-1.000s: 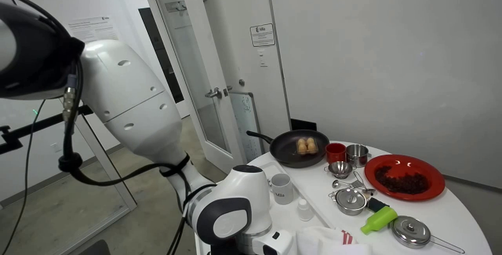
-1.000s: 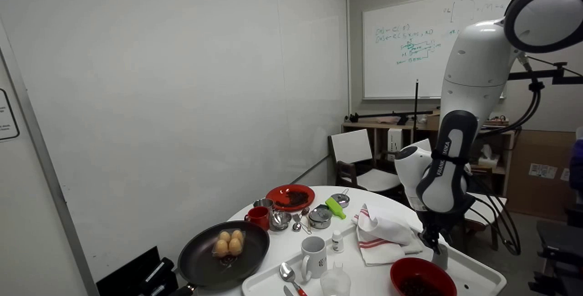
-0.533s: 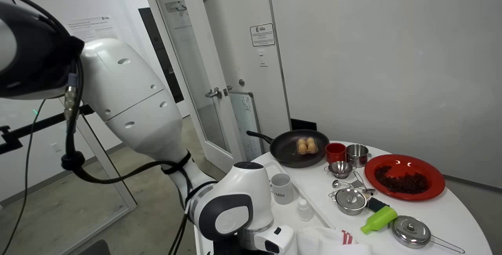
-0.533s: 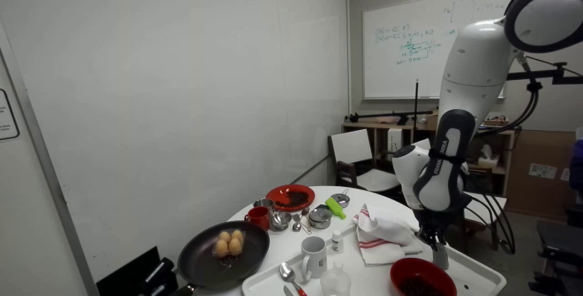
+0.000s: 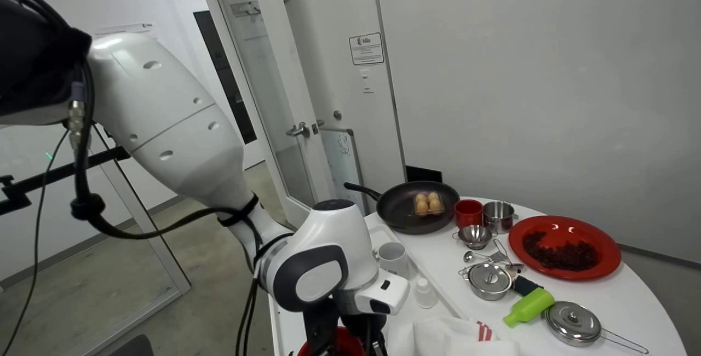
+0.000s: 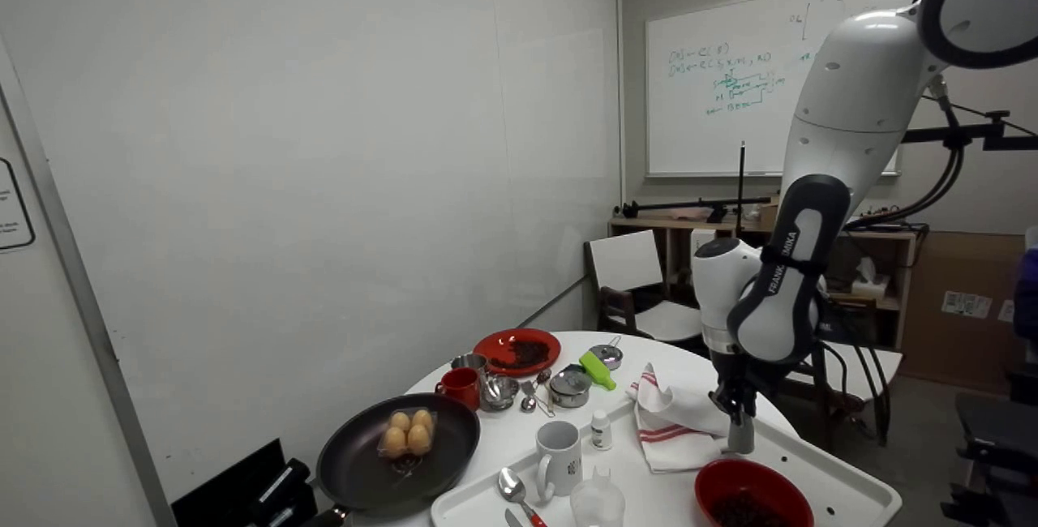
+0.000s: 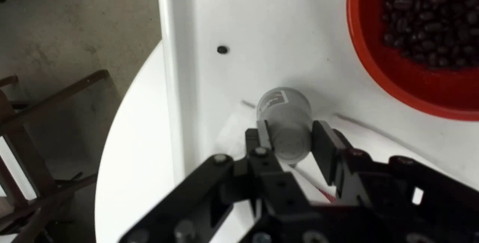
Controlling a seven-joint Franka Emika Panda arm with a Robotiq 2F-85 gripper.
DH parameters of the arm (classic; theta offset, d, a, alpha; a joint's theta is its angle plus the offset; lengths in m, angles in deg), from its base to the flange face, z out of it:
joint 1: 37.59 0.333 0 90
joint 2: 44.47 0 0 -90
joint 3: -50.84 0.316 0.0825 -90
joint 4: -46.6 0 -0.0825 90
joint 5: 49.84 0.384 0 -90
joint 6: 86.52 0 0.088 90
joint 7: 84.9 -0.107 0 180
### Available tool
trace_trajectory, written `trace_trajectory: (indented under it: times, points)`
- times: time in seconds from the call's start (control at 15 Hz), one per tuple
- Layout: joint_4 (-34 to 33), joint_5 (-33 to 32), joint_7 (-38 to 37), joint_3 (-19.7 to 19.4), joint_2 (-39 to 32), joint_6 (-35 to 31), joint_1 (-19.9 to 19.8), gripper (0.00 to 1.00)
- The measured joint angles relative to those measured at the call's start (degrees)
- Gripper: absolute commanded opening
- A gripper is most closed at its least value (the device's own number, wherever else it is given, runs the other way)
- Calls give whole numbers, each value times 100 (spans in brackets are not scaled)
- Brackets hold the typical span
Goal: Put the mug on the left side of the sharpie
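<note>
Round white bench carries a cylindrical grey-white mug, left in an exterior view. Jaws clamp a tapered grey container, presumably for carrying.

Arm angled down, gripper clasped

In both exterior views the elbow sits high and is cut off at the edge. The white forearm slants down from it, narrowing in an exterior view toward the wrist. The wrist bends at the low end of the forearm, and the gripper hangs beneath it, pointing downward; the bottom edge crops it in an exterior view. In the wrist view the two dark fingers enter from below, part-way apart, and their pads press from opposite sides on what they hold.
</note>
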Motion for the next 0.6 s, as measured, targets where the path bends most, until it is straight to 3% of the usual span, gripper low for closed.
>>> trace_trajectory:
  times: [0.6]
  points:
    - [620, -16, 511, 99, 1286, -481, 333, 12]
